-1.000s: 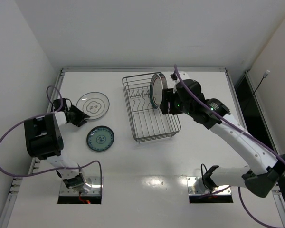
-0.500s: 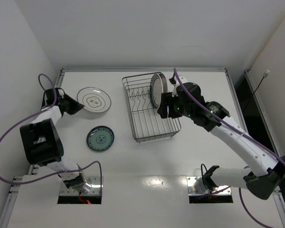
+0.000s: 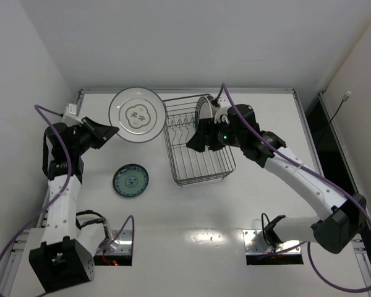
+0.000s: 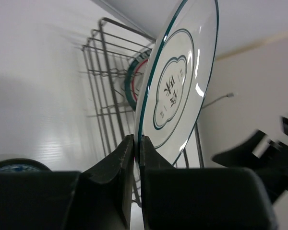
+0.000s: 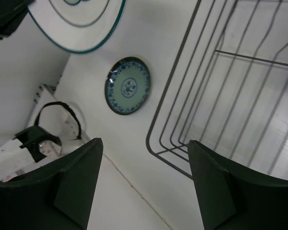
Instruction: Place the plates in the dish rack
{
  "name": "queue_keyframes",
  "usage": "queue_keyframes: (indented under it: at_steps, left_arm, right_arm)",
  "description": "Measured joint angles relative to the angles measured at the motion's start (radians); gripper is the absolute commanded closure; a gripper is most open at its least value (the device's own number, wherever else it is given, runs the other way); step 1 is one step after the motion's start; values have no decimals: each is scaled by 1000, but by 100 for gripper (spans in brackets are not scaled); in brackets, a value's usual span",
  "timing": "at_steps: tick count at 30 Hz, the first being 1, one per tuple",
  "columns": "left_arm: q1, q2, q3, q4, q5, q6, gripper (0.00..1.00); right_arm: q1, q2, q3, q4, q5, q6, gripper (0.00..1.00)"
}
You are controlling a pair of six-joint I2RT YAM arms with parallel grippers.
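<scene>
My left gripper [image 3: 109,131] is shut on the rim of the white plate [image 3: 136,115], which has a green rim line and a flower outline. It holds the plate in the air, tilted, just left of the wire dish rack [image 3: 219,166]. In the left wrist view the fingers [image 4: 126,155] pinch the plate [image 4: 180,81] edge. A white plate with red and green rings [image 3: 203,114] stands upright at the rack's back, also seen in the left wrist view [image 4: 133,79]. The small teal plate [image 3: 130,180] lies flat on the table. My right gripper [image 3: 194,143] is open and empty above the rack [image 5: 221,96].
The white table ends at a raised rail along the back and sides [image 3: 185,90]. The right wrist view shows the teal plate [image 5: 127,85], the white plate's edge [image 5: 81,28] and the left arm's base with a looped cable [image 5: 43,141].
My left gripper has lifted the white plate off the table and carried it up and right toward the rack. My right gripper has moved left over the rack.
</scene>
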Motion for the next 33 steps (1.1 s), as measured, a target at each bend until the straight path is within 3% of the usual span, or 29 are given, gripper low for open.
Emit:
queue_keyframes:
  at_steps: [9,16,19,20,22,27,30,33]
  left_arm:
    - [-46,-167,-159,-6,98,-69,100]
    - [-104,-193,-201,-18,126,-105,100]
    - [-120,-204,-229,-4,139,-125,100]
    - [-123,-206,-237,-4,143,-129,100]
    - [-127,-206,-248,-3,144,-133,100]
    - [-127,-208,-253,-24,161,-100,36]
    - [-127,-201,-219,-141,126,-33,29]
    - [-127,-176,-139,-293,37,64,25]
  right_arm:
    - [-85,88,-209,319,-221,172,30]
    - [-87,161,-232,534,-301,269,37]
    - [-84,209,-231,587,-320,296,60]
    - [-82,223,-231,601,-325,303,83]
    - [-80,246,-231,624,-333,320,100]
    - [-92,256,-227,579,-316,336,100]
    - [-98,248,-188,438,-234,297,100]
    - [-99,215,-80,221,-45,232,100]
